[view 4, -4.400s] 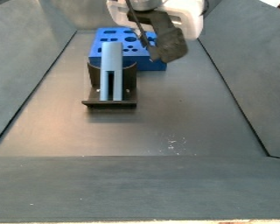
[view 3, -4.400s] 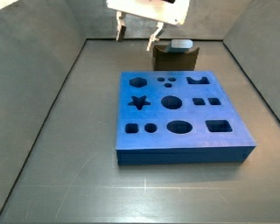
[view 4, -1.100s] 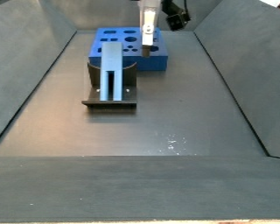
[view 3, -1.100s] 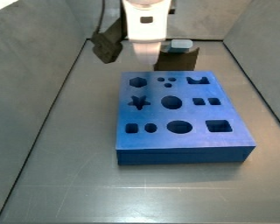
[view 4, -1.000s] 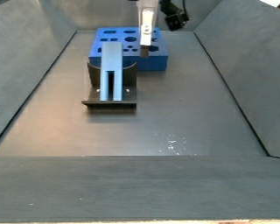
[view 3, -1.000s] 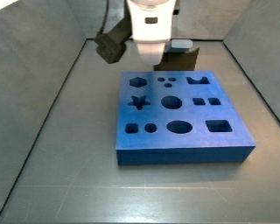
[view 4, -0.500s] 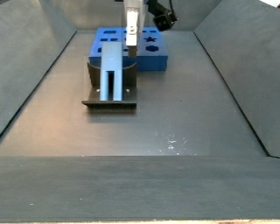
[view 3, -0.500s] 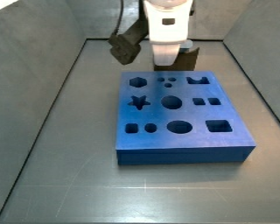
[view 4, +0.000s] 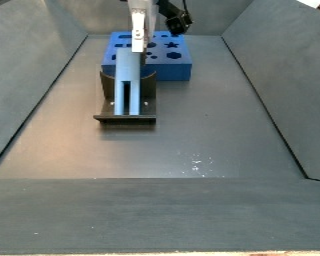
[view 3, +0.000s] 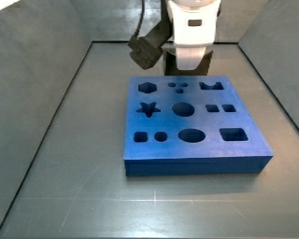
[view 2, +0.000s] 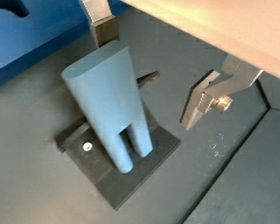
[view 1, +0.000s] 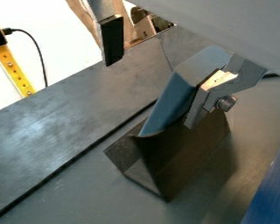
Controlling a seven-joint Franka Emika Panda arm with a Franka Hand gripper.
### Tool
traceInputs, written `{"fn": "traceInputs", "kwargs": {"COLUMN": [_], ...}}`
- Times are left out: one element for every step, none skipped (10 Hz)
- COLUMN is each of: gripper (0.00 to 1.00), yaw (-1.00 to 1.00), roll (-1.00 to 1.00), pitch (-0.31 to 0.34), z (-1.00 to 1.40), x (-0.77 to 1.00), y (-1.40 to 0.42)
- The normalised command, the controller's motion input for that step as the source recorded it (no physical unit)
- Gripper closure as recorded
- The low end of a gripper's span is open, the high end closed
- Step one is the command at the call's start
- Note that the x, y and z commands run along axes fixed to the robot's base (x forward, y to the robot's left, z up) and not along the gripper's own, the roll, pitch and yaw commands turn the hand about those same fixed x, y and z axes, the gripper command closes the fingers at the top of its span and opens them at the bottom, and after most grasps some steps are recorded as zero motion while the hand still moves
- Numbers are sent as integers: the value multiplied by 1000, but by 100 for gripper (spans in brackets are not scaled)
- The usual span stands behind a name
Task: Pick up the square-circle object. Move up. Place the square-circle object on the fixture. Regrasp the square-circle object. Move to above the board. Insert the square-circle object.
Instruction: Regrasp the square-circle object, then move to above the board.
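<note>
While we hang over the far end of the floor, our gripper (view 3: 190, 58) sits directly above the fixture (view 3: 187, 63) in a side view, just beyond the far edge of the board (view 3: 190, 124). From the opposite side view the gripper (view 4: 139, 42) comes down at the top of the square-circle object (view 4: 127, 82), which stands propped on the fixture (view 4: 127, 108), with the board (view 4: 160, 55) lying behind it.

In both wrist views the pale blue-grey square-circle object (view 2: 111, 96) leans upright against the fixture (view 2: 130, 175), its rounded upper end free and its lower end split into two prongs. In a wrist view we see one silver finger (view 2: 213, 98) standing off to one side of the peg and apart from it, and a second finger (view 2: 98, 19) on the other side of the peg's top. So our jaws are spread wide, straddling the square-circle object (view 1: 184, 87) without pressing on it, and they have hold of nothing. In a wrist view a dark-padded finger (view 1: 112, 39) hangs well clear of the peg, while the other finger (view 1: 222, 83) lies close against its upper end; whether that one touches we cannot tell.

A corner of the board (view 2: 25, 39) shows near the fixture's base plate. The dark fixture (view 1: 184, 166) rests flat on the grey floor (view 4: 190, 140).
</note>
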Motion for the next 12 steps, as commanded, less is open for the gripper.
{"fn": "traceInputs", "kwargs": {"gripper": [0, 0, 0, 0, 0, 0, 0, 0, 0, 100, 100, 100], "yaw": [132, 133, 133, 135, 135, 132, 131, 132, 134, 0, 95, 89], "roll": [137, 142, 144, 146, 151, 161, 166, 169, 163, 0, -307, -312], "pitch": [240, 244, 247, 242, 244, 252, 252, 252, 250, 0, 339, 350], "z": [-15, -21, -24, -20, -20, -24, -20, -19, -25, 0, 1000, 1000], "x": [604, 532, 500, 415, 378, 316, 275, 216, 174, 0, 287, 286], "y": [-44, -46, -45, -43, -44, -44, -44, -45, -46, 0, 225, 224]}}
